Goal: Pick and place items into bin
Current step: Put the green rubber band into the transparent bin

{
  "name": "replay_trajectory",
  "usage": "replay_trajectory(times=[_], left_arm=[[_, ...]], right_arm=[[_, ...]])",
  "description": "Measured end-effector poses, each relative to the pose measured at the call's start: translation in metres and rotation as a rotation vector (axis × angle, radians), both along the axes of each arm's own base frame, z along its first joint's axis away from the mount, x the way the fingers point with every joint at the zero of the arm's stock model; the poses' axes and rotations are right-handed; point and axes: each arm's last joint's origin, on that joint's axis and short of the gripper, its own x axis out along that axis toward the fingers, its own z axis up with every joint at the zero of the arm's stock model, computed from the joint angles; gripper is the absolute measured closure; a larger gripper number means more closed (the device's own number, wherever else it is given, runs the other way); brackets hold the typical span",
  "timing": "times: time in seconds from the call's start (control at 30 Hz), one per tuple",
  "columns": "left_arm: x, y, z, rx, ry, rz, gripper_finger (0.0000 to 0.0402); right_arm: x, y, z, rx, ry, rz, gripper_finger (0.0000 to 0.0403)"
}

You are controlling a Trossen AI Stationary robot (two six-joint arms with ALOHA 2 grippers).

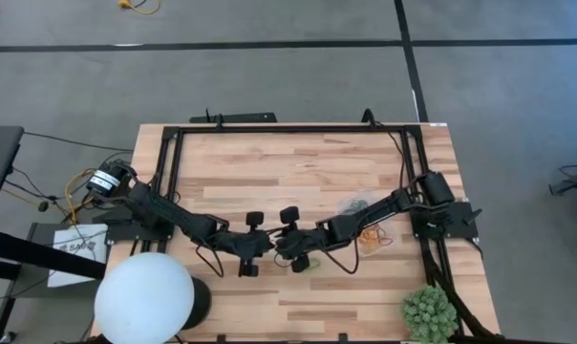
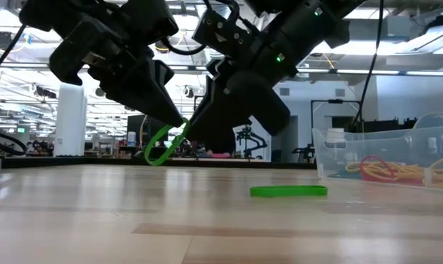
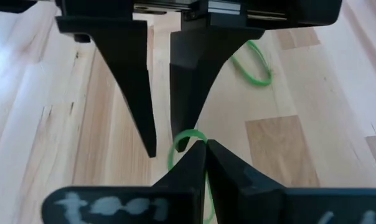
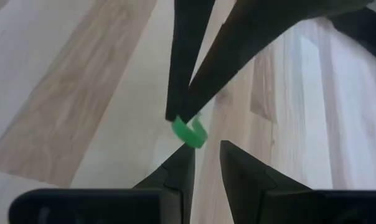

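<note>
Low view, green band (image 2: 165,144): hanging above the table, pinched in left gripper (image 2: 179,126).
Right gripper (image 2: 193,125): hovering beside it, fingers parted, empty.
Bin (image 2: 386,152): sitting well apart.

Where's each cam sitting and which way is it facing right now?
High: overhead, straight down on the table and both arms.
Low: tabletop height, level across; arms enter from above, bin at right.
Left wrist: on left arm, past the left end effector shut on a green band, facing the right end effector.
Right wrist: past its own open fingers.
Shared: both wrist views show that band.
</note>
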Motion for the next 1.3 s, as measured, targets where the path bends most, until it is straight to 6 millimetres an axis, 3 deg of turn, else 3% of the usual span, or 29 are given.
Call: replay_trajectory(times=[1.3], left_arm=[[0.0023, 0.0082, -0.0005, -0.032, 0.012, 0.022, 0.0401]], right_arm=[[-0.0014, 0.0019, -0.0013, 0.008, 0.018, 0.017, 0.0332]])
